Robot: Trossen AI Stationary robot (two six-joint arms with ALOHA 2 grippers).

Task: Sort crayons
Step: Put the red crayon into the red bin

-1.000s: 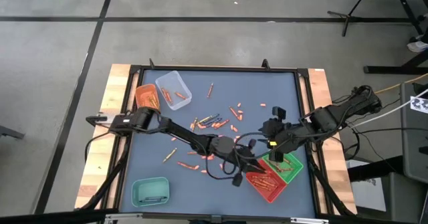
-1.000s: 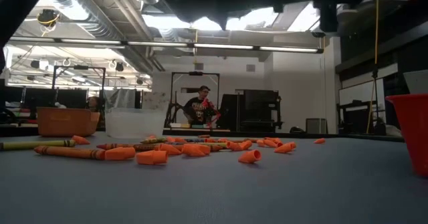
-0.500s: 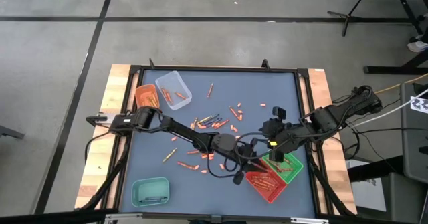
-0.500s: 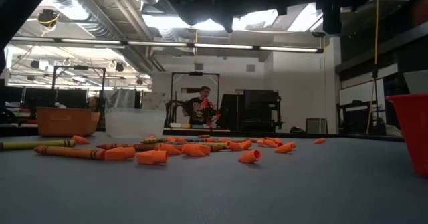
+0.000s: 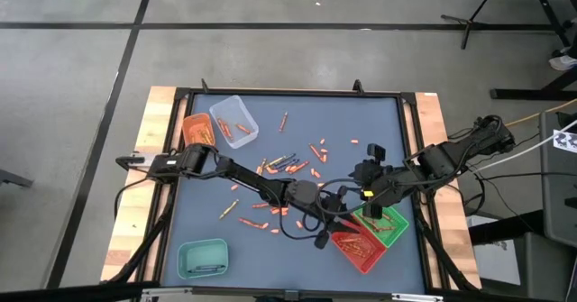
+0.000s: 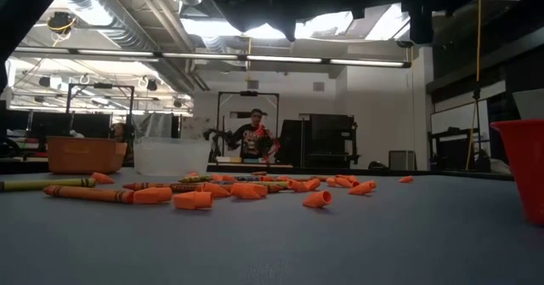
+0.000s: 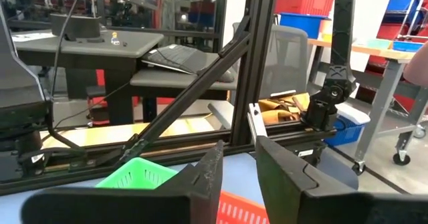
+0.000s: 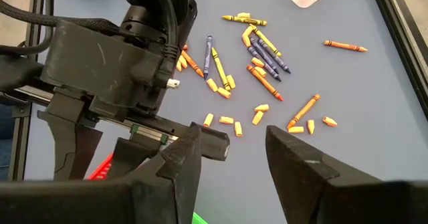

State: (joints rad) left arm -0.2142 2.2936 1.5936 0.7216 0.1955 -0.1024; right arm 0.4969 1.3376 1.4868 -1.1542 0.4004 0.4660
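Observation:
Many crayons [image 5: 288, 164] lie loose on the blue-grey mat, mostly orange, some yellow, blue and dark; they also show in the right wrist view [image 8: 257, 57] and the low view [image 6: 195, 191]. My left gripper [image 5: 341, 223] hovers over the near-right red tray [image 5: 361, 248], which holds several crayons. In its wrist view [image 7: 239, 177] the fingers stand slightly apart with nothing between them, above the red tray [image 7: 231, 210] and beside the green tray [image 7: 137, 174]. My right gripper [image 5: 363, 172] is open and empty [image 8: 234, 150], above the mat just beyond the left gripper.
A green tray [image 5: 392, 223] adjoins the red one. A clear tray [image 5: 234, 120] and an orange tray [image 5: 198, 129] stand far left, a teal tray [image 5: 203, 257] near left. My left arm [image 8: 114, 57] crosses below the right gripper. A person [image 6: 255, 136] shows beyond the table.
My left gripper has opened a little over the red tray. The crayons and trays lie as before.

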